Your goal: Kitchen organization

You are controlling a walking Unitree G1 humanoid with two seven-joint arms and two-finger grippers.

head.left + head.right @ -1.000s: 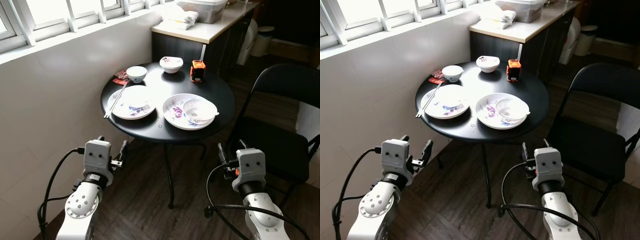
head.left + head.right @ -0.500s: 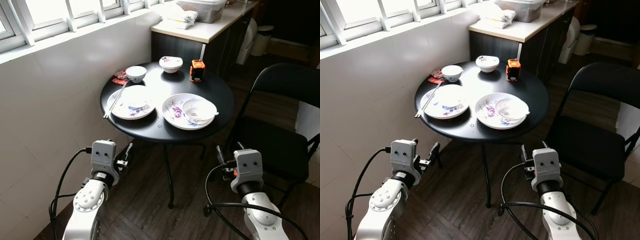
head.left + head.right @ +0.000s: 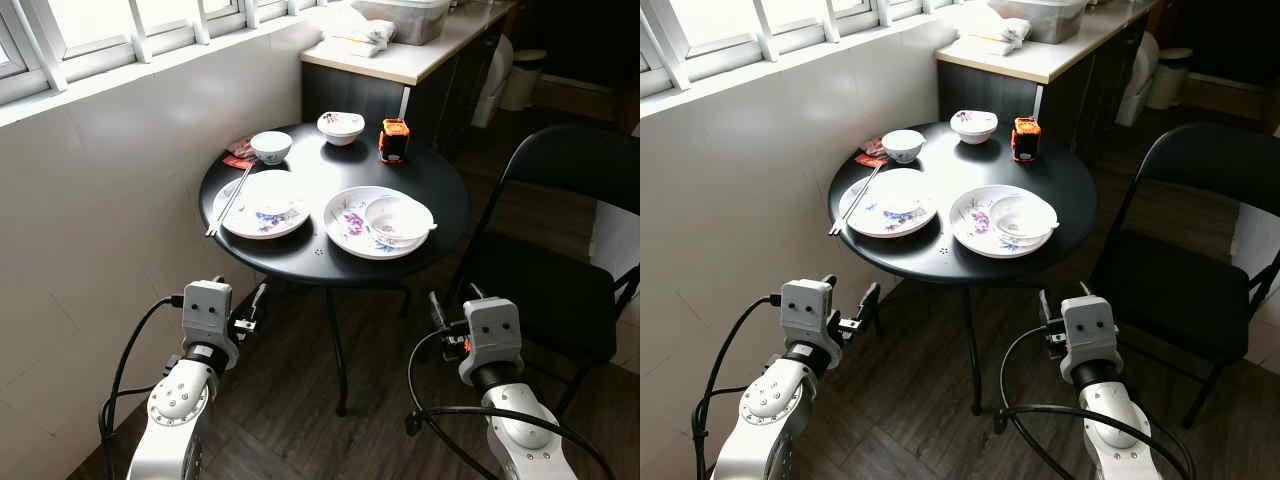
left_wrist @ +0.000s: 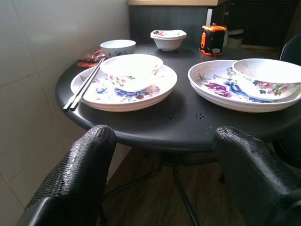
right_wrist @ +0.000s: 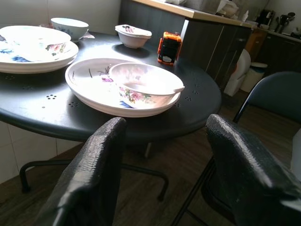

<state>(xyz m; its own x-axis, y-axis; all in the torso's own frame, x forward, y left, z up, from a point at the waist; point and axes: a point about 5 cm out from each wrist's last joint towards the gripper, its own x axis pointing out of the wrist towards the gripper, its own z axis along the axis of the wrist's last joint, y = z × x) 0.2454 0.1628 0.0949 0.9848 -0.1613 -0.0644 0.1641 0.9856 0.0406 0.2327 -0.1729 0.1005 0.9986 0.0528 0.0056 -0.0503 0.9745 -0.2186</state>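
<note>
Hovering below the round black table, the left hand and right hand both stood released. Two plates with bowls lay at twelve o'clock, chopsticks alongside.

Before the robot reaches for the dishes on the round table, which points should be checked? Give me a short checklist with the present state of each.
1. Left gripper open and holding nothing: ok.
2. Right gripper open and holding nothing: ok.
3. Both grippers raised to the round table: not ok, they hang below its edge.
4. Chopsticks steady: cannot tell; they rest across the left plate, tips past its rim.
5. Bowl seated in the right plate: ok.
6. Folding chair out of the right arm's way: cannot tell; it stands close.
</note>
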